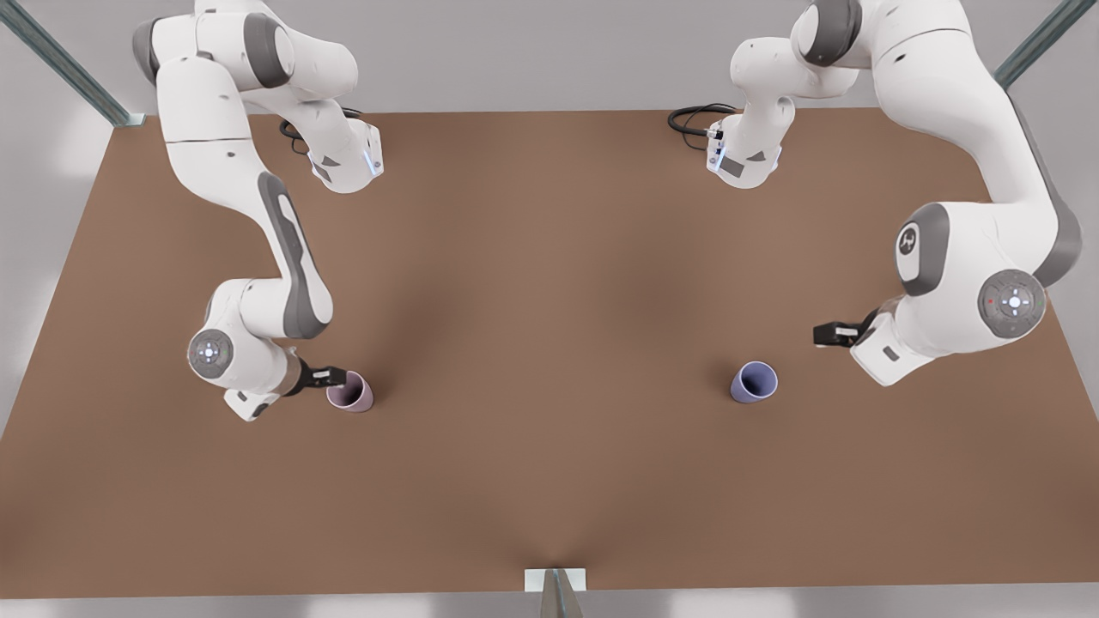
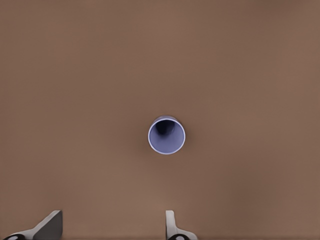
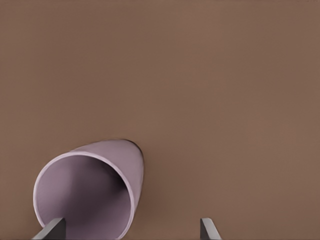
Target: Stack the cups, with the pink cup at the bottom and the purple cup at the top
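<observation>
Two small cups stand upright and well apart on a brown worktop (image 1: 549, 481). The pink cup (image 1: 350, 392) sits toward the front view's left, with the right end effector (image 1: 330, 376) just at its rim – fingers spread, one at the rim, gripping nothing. The purple cup (image 1: 754, 381) sits toward the front view's right; the left end effector (image 1: 826, 334) hovers near it, fingers apart – empty.

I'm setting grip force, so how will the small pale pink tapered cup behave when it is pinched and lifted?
The small pale pink tapered cup looks thin-walled and hollow, so probably light and easily nudged. Its smooth tapered side may slip within the open right gripper. Standing upright on the brown table, it might tip if only one finger touches it.
</observation>
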Action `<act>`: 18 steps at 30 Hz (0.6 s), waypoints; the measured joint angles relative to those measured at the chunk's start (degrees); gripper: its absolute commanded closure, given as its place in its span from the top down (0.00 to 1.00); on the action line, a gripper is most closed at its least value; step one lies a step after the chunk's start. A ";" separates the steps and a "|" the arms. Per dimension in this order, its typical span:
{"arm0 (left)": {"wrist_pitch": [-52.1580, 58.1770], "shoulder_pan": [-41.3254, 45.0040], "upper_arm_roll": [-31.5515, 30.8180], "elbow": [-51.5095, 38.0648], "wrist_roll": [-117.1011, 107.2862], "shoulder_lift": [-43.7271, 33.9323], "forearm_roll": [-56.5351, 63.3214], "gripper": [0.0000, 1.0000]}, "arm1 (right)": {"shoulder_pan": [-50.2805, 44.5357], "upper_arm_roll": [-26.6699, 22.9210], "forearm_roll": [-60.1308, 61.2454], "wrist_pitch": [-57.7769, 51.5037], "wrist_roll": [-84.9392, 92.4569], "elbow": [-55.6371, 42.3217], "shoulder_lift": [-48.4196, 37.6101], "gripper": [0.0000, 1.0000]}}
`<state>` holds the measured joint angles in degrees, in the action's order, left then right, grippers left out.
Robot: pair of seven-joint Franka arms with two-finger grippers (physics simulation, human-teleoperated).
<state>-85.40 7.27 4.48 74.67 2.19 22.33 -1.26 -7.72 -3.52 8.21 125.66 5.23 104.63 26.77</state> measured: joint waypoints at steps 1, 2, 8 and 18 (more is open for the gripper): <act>-0.14 -0.01 0.00 0.03 0.02 0.22 -0.03 1.00 | -0.19 0.01 0.05 1.16 0.01 0.92 0.21 1.00; -0.27 -0.03 0.04 0.05 0.04 0.41 -0.28 1.00 | -0.33 0.05 0.07 2.38 0.03 1.85 0.39 1.00; -1.54 -0.06 0.09 1.17 0.13 0.77 -1.34 1.00 | -1.09 0.09 0.15 7.38 0.15 2.95 2.78 0.88; -2.04 -0.06 0.09 1.21 0.23 0.78 -1.55 1.00 | -1.61 0.50 0.56 10.10 0.76 2.75 3.52 0.21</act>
<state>-87.44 7.21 4.57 75.89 2.42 23.11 -2.81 -9.33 -3.02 8.77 135.77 5.98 107.38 30.29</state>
